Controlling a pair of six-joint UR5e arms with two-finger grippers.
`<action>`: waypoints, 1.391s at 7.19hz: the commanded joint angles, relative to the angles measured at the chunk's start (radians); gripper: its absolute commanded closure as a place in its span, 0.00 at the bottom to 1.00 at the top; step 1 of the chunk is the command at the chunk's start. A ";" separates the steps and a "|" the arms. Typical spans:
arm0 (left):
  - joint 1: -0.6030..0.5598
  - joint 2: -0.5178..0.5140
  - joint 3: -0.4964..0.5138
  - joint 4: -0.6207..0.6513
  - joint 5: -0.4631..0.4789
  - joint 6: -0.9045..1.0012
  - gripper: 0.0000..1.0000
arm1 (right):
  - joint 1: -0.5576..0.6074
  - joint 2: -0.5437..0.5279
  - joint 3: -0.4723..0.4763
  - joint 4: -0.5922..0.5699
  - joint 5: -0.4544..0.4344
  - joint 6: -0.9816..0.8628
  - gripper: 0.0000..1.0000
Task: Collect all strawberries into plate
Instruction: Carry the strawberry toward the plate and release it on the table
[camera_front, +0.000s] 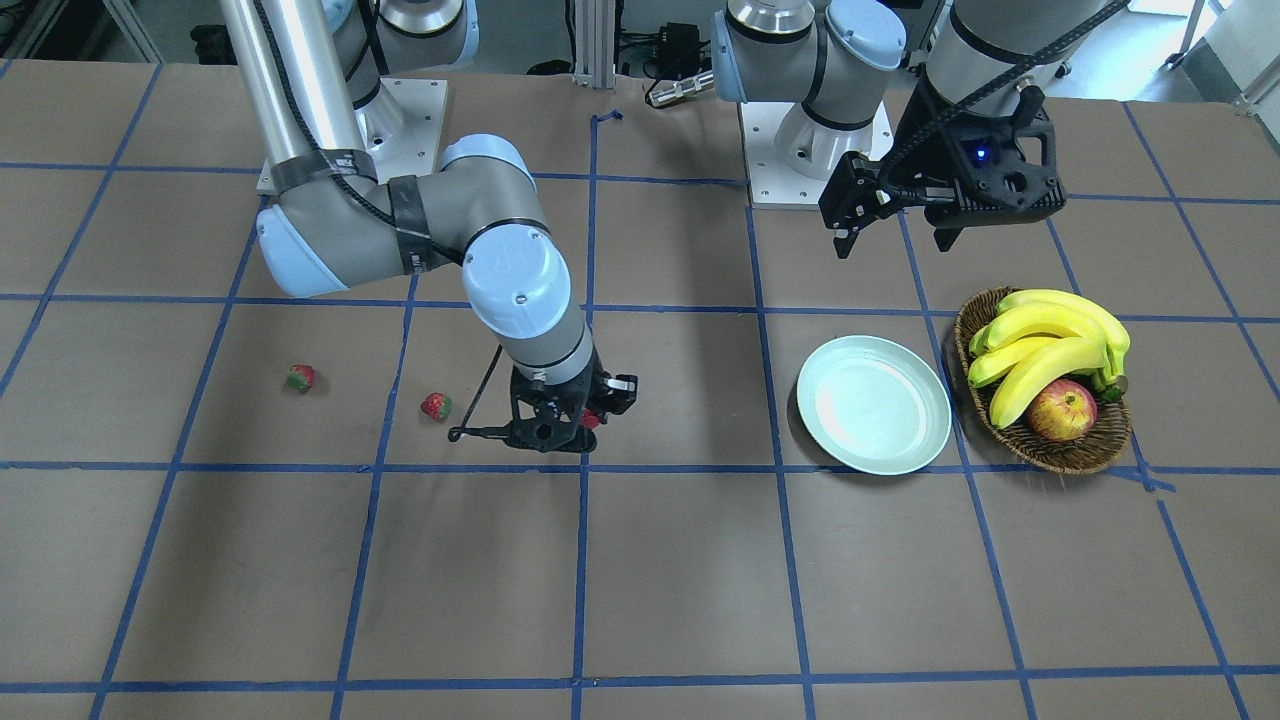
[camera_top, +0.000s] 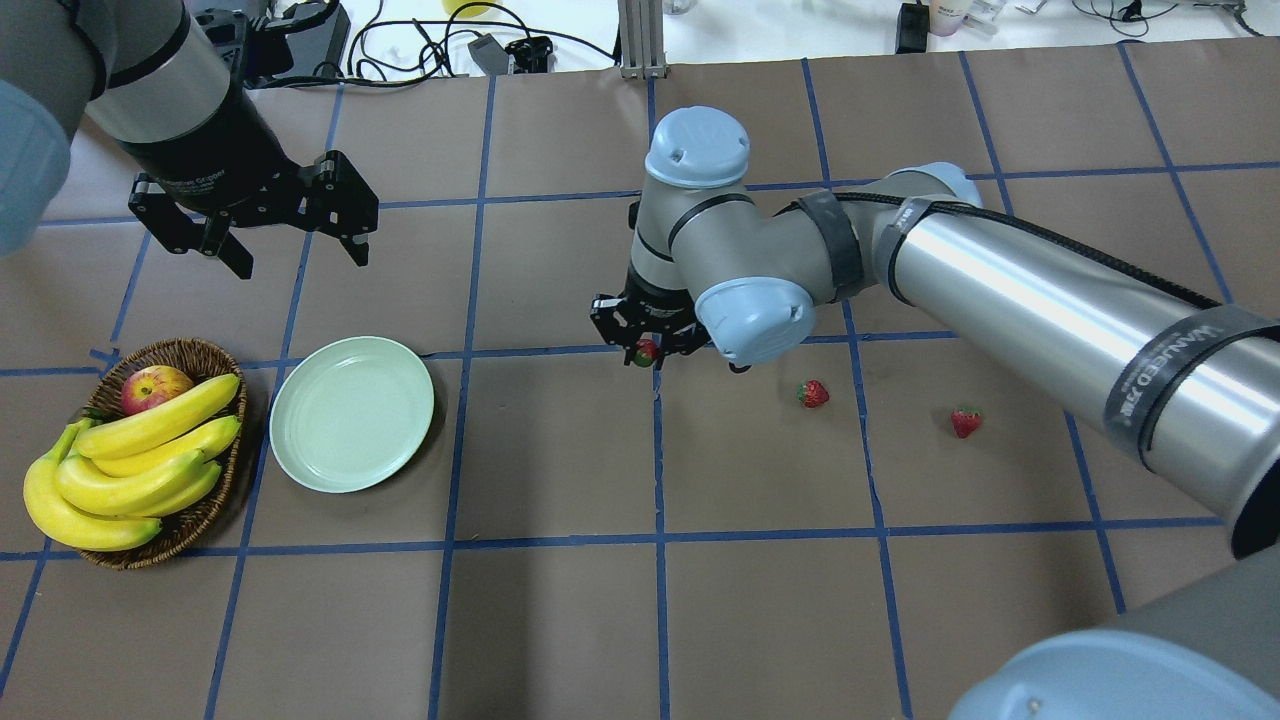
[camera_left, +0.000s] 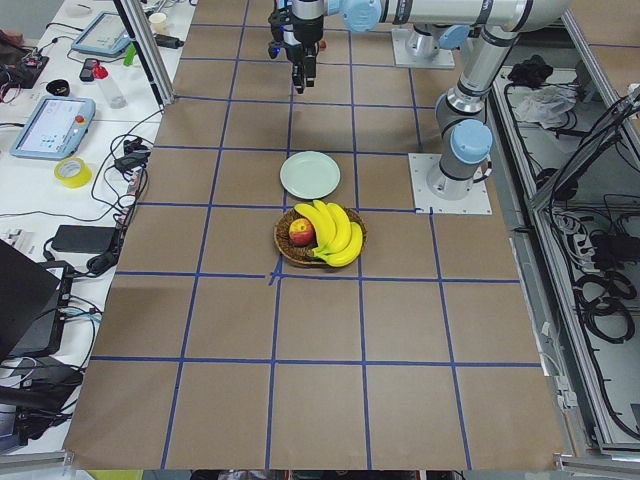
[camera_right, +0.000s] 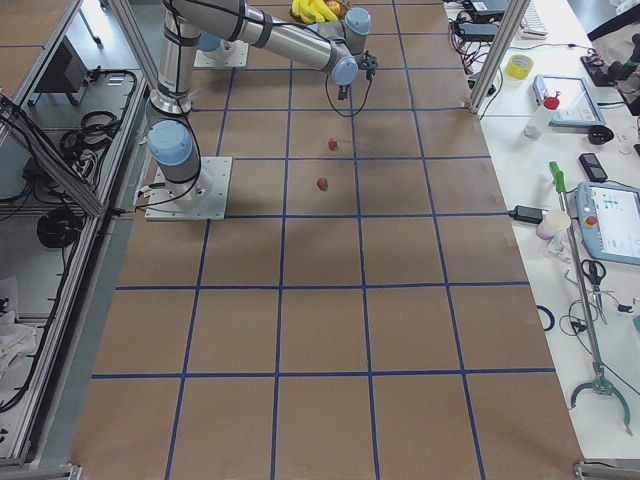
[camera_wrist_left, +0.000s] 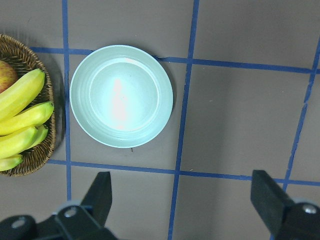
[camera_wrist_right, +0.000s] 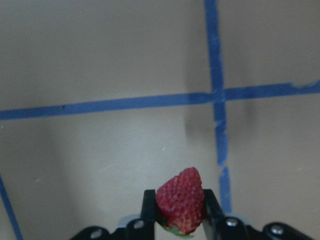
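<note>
In your front-facing view the right hand (camera_front: 584, 426) at centre frame is clenched on the held strawberry (camera_front: 592, 418). A second strawberry (camera_front: 437, 406) and a third strawberry (camera_front: 300, 378) lie on the counter (camera_front: 680, 580) to its left, well apart from the plate (camera_front: 873, 404) at right, which sits just beside the basket (camera_front: 1060, 455). Overhead, the left hand (camera_top: 300, 262) hangs released at upper left, jaws wide. Your right wrist view shows the held strawberry pinched between both jaws, tip upward.
</note>
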 joint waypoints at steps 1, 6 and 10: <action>0.000 0.000 0.001 0.008 -0.006 0.000 0.00 | 0.117 0.060 -0.017 -0.011 0.036 0.093 1.00; -0.002 0.003 -0.001 0.008 -0.006 -0.002 0.00 | 0.112 0.008 -0.018 0.001 -0.032 0.110 0.00; -0.002 0.010 -0.002 -0.002 -0.010 -0.002 0.00 | -0.140 -0.114 0.007 0.139 -0.167 -0.162 0.00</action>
